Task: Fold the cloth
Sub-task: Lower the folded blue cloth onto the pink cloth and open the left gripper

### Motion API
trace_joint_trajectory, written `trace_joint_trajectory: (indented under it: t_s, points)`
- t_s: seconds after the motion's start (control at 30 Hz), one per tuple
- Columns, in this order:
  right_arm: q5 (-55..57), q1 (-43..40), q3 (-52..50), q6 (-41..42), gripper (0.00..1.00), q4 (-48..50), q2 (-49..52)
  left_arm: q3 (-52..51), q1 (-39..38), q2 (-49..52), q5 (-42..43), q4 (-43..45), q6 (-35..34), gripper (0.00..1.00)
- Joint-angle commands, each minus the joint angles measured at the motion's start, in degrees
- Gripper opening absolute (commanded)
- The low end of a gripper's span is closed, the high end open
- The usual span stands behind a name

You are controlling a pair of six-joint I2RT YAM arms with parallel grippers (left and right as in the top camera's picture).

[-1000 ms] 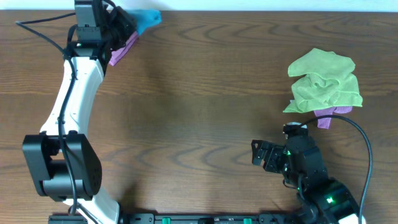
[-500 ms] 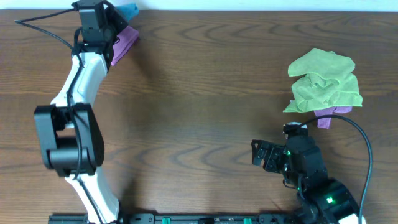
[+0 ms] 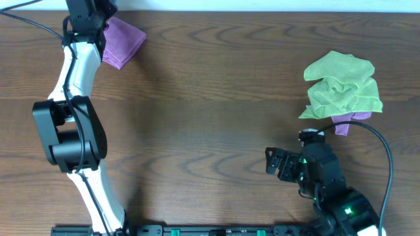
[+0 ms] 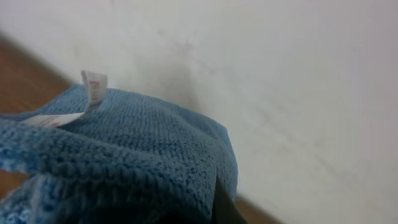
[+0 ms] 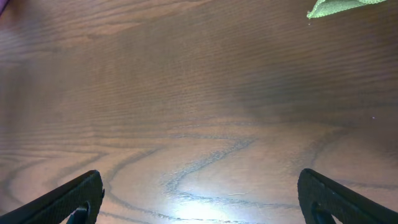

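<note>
Cloth (image 4: 124,168), sky-blue terry, one item. It is bunched against my left gripper (image 3: 90,8), whose jaws are closed tight on it. A white label (image 4: 93,84) stands up from its upper fold, with a pale wall (image 4: 298,74) behind. It does not show from overhead, so I place it just beyond the purple cloth (image 3: 121,40), past the far edge of the table (image 3: 216,118).

Change, last second: the blue bundle hung in overhead view right beside the purple cloth, on its far side. It has since gone out of the overhead picture as my left arm swung further over. The purple cloth, partly covered before, now lies fully open to view on the wood, touching nothing blue.

Reading for the task: the two cloths look parted, which I judge to be the needed first step. No fold is made yet. The blue one is crumpled, not spread, and hangs off the table, so it likely has to come back over bare wood and be laid flat first.

Right gripper (image 3: 279,164): jaws wide apart, holding nothing, unmoved, well apart from the purple cloth at the table's opposite near corner.

Lime-green cloth (image 3: 341,85): heaped, undisturbed, well apart from the purple cloth on the opposite side.
</note>
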Motion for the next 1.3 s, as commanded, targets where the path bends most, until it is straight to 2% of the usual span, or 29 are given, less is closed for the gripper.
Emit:
trace_joint_trajectory:
  t_s: [0.0, 0.2, 0.5, 0.73, 0.93, 1.03, 1.1, 1.2, 1.23, 1.27]
  points:
    - [0.2, -0.24, -0.22, 0.96, 0.99, -0.02, -0.04, 0.92, -0.04, 1.73, -0.5, -1.86, 3.08, 0.06]
    - [0.22, -0.24, -0.22, 0.96, 0.99, -0.04, -0.04, 0.92, -0.04, 7.58, -0.42, -6.16, 3.04, 0.06]
    - [0.2, -0.24, -0.22, 0.96, 0.99, -0.02, -0.04, 0.92, -0.07, 7.8, -0.48, -16.9, 3.08, 0.06]
    - [0.2, -0.24, -0.22, 0.96, 0.99, -0.04, -0.04, 0.92, -0.09, 6.36, -0.42, -23.52, 3.43, 0.18]
    - [0.2, -0.24, -0.22, 0.96, 0.99, -0.02, -0.04, 0.92, -0.07, 3.56, -0.5, -25.83, 6.36, 0.5]
    - [0.2, -0.24, -0.22, 0.96, 0.99, -0.04, -0.04, 0.92, -0.07, 1.95, -0.68, -26.29, 6.36, 0.7]
    - [0.2, -0.24, -0.22, 0.96, 0.99, -0.04, -0.04, 0.92, -0.07, 0.87, -0.7, -26.32, 6.36, 0.77]
    - [0.2, -0.24, -0.22, 0.96, 0.99, -0.04, -0.04, 0.92, -0.07, -1.27, -0.68, -26.95, 6.36, 0.94]
    - [0.2, -0.24, -0.22, 0.96, 0.99, -0.02, -0.04, 0.92, -0.07, -1.9, -0.7, -27.26, 6.38, 0.98]
    - [0.2, -0.24, -0.22, 0.96, 0.99, -0.02, -0.04, 0.92, -0.07, -2.67, -0.7, -27.69, 6.75, 0.96]
